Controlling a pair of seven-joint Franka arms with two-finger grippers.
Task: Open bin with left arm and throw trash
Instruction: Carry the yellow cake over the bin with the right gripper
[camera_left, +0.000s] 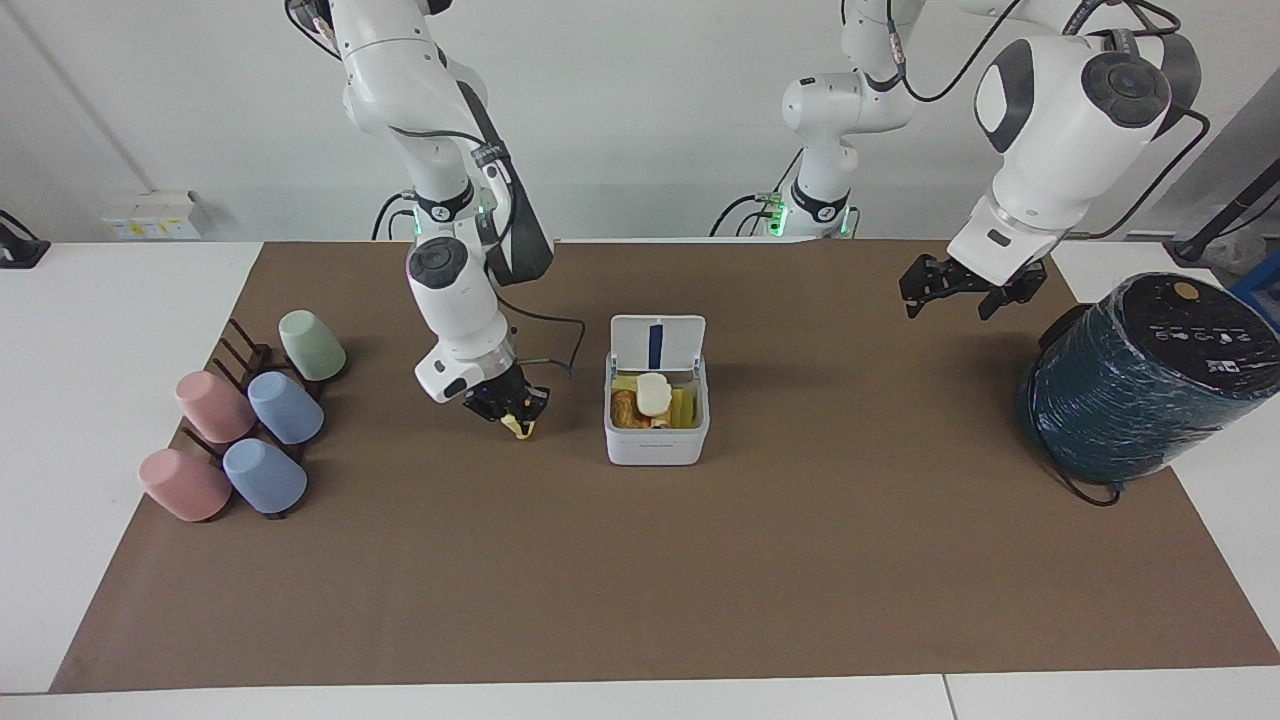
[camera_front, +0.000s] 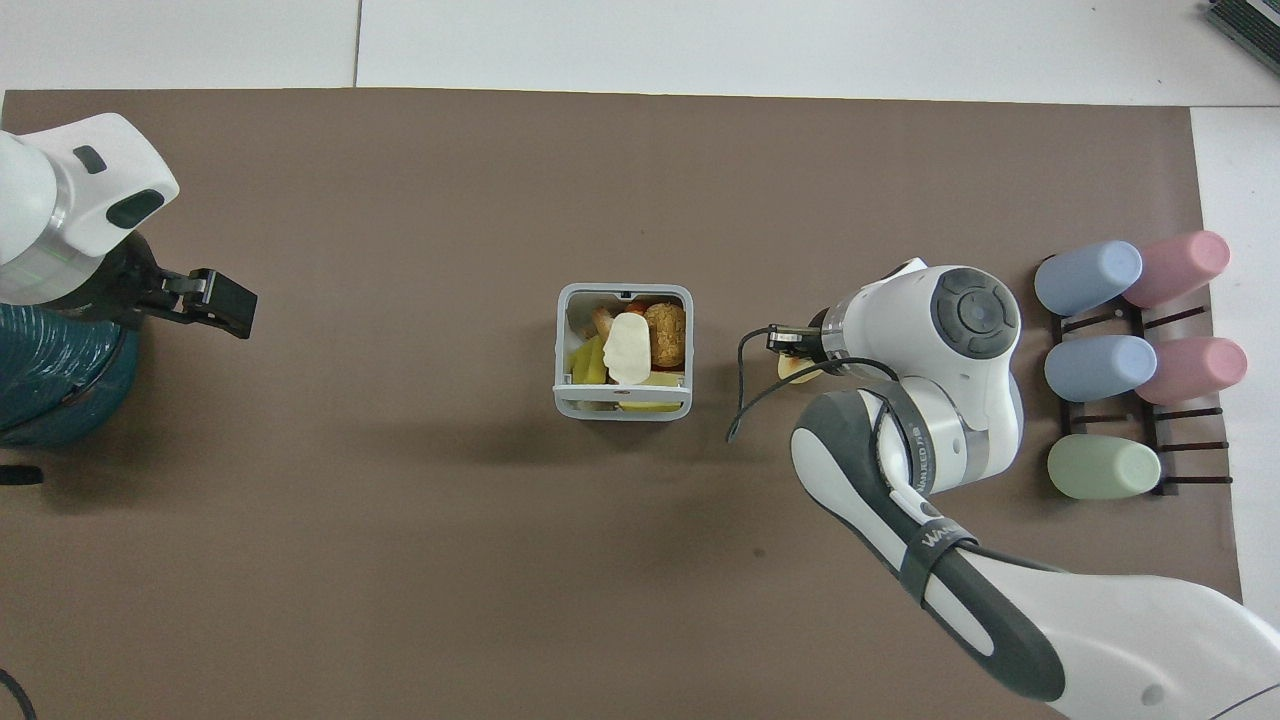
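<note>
The yellow wedge-shaped scrap (camera_left: 518, 427) is pinched in the right tool (camera_left: 514, 413), to be carried over the open white square plastic bin (camera_left: 655, 445) mid-counter before release, while the left tool (camera_left: 952, 292) waits, spread apart.

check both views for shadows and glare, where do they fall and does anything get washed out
Facing view: the bin casts a soft shadow on the brown mat toward the left arm's end, and the teal cylinder shows sheen on its wrap. Overhead view: a broad dim shadow lies nearer the robots than the bin, the right pincer hides most of the yellow wedge; nothing washed out.
</note>
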